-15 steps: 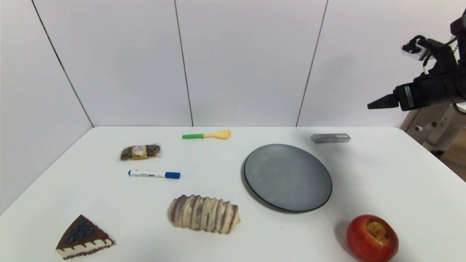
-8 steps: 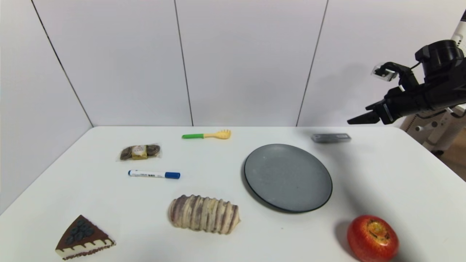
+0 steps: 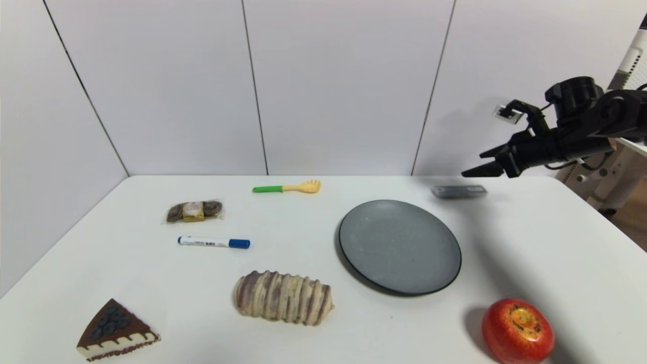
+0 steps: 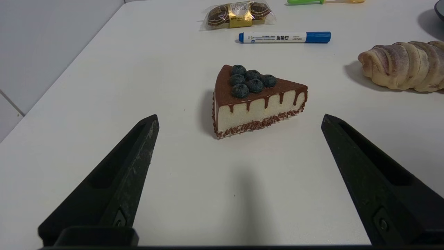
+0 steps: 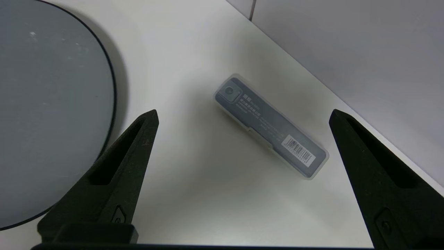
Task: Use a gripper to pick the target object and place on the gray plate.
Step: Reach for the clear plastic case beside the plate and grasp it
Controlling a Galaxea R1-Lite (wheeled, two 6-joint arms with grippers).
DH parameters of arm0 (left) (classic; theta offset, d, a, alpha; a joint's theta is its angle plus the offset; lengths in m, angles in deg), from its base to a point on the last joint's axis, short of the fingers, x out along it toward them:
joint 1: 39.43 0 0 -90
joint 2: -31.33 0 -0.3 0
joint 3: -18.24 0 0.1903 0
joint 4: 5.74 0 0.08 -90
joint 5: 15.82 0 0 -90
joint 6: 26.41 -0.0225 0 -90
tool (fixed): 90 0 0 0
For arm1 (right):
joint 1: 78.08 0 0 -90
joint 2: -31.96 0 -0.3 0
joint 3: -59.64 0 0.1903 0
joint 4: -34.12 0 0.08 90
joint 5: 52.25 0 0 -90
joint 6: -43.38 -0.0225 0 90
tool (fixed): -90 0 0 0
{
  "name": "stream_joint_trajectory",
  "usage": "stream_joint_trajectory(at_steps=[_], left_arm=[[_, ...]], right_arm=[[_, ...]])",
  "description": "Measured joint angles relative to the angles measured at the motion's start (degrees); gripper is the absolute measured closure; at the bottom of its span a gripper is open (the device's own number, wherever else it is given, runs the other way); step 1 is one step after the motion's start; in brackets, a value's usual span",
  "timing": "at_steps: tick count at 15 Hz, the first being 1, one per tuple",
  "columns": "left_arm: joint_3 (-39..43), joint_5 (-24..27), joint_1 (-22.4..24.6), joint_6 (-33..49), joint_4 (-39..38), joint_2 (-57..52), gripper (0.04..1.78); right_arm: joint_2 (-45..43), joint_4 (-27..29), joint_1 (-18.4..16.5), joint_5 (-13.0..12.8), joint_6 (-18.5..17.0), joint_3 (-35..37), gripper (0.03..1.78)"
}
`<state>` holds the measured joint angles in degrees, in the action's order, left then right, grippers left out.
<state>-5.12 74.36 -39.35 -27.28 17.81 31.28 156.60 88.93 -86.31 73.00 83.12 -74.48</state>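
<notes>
Lab-style test booth, not a home: bare white table [image 3: 151,283] boxed in by plain white wall panels [image 3: 333,86] with dark seams from 9 to 2 o'clock; staged props spread well apart on it, fake cake slice [image 3: 117,329] at 7 o'clock, red apple [image 3: 517,330] at 5 o'clock, gray plate [image 3: 399,246] near centre. Office chair base [image 3: 606,184] on wood floor at 3 o'clock.
</notes>
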Motion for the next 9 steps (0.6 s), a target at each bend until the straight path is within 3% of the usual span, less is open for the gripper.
stream_joint_trajectory(at_steps=[2, 6, 9], left_arm=[[0.00, 0.00, 0.00, 0.02, 0.00, 0.00, 0.13], [0.00, -0.02, 0.00, -0.02, 0.00, 0.02, 0.13], [0.00, 0.00, 0.00, 0.04, -0.02, 0.00, 0.13]], right_arm=[[2.13, 0.00, -0.17, 1.26, 3.86, -0.50, 0.11], [5.41, -0.16, -1.02, 10.85, 11.80, -0.71, 0.11], [7.45, -0.24, -2.66, 14.32, 19.30, -0.83, 0.11]])
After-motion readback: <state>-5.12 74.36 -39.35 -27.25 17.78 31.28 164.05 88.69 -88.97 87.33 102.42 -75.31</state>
